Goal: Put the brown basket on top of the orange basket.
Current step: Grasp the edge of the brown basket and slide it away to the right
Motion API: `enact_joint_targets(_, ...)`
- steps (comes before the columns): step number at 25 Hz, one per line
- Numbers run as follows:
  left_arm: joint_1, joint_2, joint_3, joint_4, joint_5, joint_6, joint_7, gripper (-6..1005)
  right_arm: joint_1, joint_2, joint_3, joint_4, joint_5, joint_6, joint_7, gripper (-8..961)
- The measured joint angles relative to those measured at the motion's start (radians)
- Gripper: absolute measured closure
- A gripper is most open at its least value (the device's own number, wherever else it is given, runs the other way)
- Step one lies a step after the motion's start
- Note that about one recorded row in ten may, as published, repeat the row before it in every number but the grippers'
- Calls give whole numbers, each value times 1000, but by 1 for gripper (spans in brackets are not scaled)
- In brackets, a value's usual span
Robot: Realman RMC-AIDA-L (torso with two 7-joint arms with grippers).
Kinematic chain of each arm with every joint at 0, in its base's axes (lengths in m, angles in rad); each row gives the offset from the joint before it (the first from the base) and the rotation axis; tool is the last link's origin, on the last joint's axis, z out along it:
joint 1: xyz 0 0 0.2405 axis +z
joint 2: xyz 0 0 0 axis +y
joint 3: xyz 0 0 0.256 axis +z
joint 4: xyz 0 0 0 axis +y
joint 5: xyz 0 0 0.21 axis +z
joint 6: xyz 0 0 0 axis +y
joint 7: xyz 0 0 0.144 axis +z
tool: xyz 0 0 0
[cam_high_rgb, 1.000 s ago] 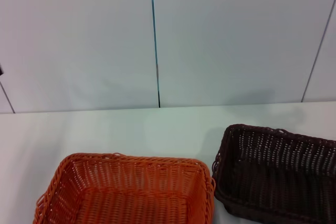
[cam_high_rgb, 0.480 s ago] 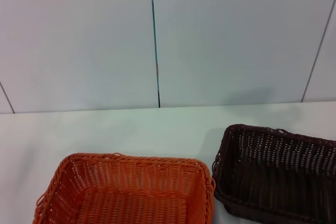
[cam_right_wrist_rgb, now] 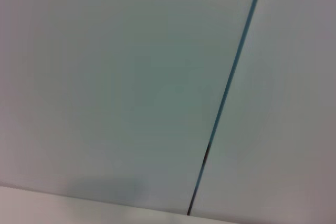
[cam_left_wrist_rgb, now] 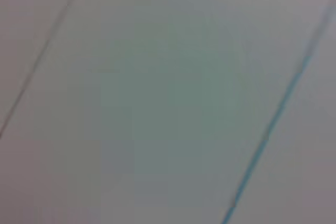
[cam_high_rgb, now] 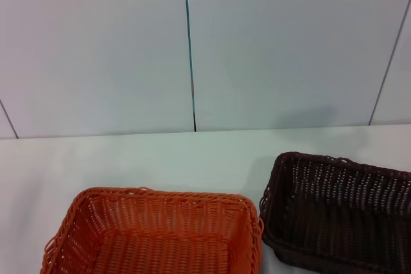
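The orange basket (cam_high_rgb: 154, 232) sits on the white table at the front left of the head view, open side up and empty. The brown basket (cam_high_rgb: 337, 213) sits to its right, close beside it, also open side up and empty; its right end runs out of the picture. Neither gripper shows in any view. The left wrist view shows only the pale wall panels, and the right wrist view shows the panels and a strip of the white table.
The white table (cam_high_rgb: 160, 158) stretches behind both baskets to a pale panelled wall (cam_high_rgb: 270, 43) with a dark vertical seam (cam_high_rgb: 190, 62).
A small dark shape at the left edge of the head view a second ago has gone. The baskets have not moved.
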Motion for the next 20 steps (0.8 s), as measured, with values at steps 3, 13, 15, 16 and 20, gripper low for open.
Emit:
enact_joint_targets(3,-31,6,10,51,122,33,-5,255,0,0,7,0,13,0,0,122)
enact_joint_targets(13,-27,2,-21,37,355,7,111,317,-21,0,105,-1,155,52,2,121)
enact_joint_targets(15,-5,-2,-39,11,357,-6,155,315,-22,-2,159,-1,192,94,2,121)
enact_joint_targets(16,12,-2,-51,-9,357,-22,167,315,-21,-3,182,-1,206,116,2,121)
enact_joint_targets(20,83,-1,-75,-106,359,-105,189,312,-13,-8,245,-3,233,212,-7,121)
